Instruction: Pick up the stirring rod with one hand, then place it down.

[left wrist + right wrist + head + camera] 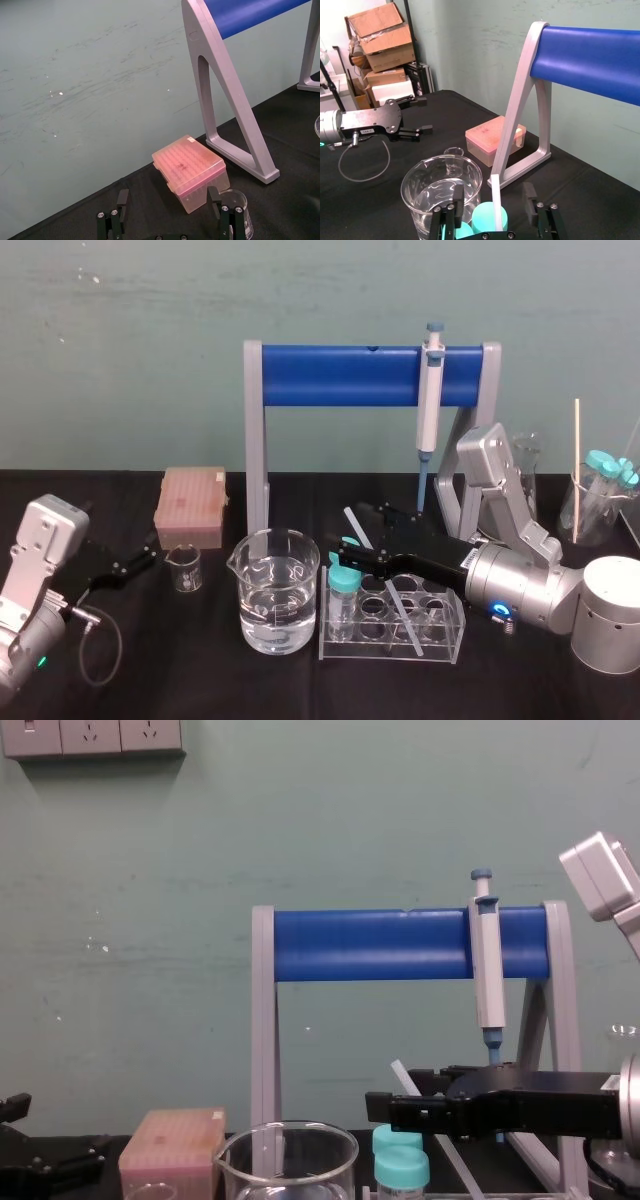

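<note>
The stirring rod (404,604) is a thin translucent whitish stick leaning in the clear tube rack (440,648), with its upper end tilted up and to the left. My right gripper (365,537) reaches in from the right over the rack, straddling the rod's upper part. In the right wrist view the rod (496,200) stands between the two black fingers (528,197) with a gap on each side, so the right gripper (491,200) is open. The chest view shows the rod's top (400,1074) poking above the right gripper (395,1092). My left gripper (135,562) rests open at the far left.
A large beaker of water (278,595) stands just left of the rack, with teal-capped tubes (343,600) beside it. Behind are the blue-barred stand (340,377) holding the pipette (431,390), a pink tip box (191,502) and a small beaker (183,567). Glassware (600,490) crowds the right edge.
</note>
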`<state>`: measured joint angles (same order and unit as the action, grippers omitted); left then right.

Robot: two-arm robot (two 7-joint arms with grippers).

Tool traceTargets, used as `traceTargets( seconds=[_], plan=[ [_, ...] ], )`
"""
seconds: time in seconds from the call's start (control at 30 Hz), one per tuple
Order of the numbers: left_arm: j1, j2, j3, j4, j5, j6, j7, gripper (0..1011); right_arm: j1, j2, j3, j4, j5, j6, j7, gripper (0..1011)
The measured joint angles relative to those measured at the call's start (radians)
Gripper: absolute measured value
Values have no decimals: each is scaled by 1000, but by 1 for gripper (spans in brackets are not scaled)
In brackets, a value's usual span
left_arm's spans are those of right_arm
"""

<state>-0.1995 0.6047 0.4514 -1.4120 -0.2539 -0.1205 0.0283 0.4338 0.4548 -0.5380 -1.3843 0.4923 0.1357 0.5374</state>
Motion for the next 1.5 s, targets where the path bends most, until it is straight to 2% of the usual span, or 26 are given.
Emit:
traceTargets(
  seconds=[0.2,0.23,0.33,0.4,0.43,0.6,0.63,0.77,1.07,1.37,1.4,1.47,1.5],
  plan=[
    [0,0,0,0,0,0,0,1000,0,0,0,0,1,0,0,609],
    [0,0,0,0,0,0,0,1000,0,0,1,0,1,0,1,547],
    [0,0,0,0,0,0,0,1000,0,0,1,0,1,0,1,486],
    [0,0,0,0,0,0,0,1000,0,0,1,0,1,0,1,381],
    [0,0,0,0,0,0,0,1000,0,0,1,0,1,0,1,381],
    [0,0,0,0,0,0,0,1000,0,0,1,0,1,0,2,222],
    [0,0,0,0,0,0,0,1000,0,0,1,0,1,0,2,165],
    [0,0,0,0,0,0,0,1000,0,0,1,0,1,0,2,73],
    [0,0,0,0,0,0,0,1000,0,0,1,0,1,-1,1,67],
    [0,0,0,0,0,0,0,1000,-32,-7,31,2,-38,-137,-6,67],
    [0,0,0,0,0,0,0,1000,-41,-8,40,1,-44,-172,-6,67],
    [0,0,0,0,0,0,0,1000,-52,-10,52,-1,-45,-207,-5,67],
    [0,0,0,0,0,0,0,1000,-64,-12,65,-3,-44,-244,-2,67]
  ],
)
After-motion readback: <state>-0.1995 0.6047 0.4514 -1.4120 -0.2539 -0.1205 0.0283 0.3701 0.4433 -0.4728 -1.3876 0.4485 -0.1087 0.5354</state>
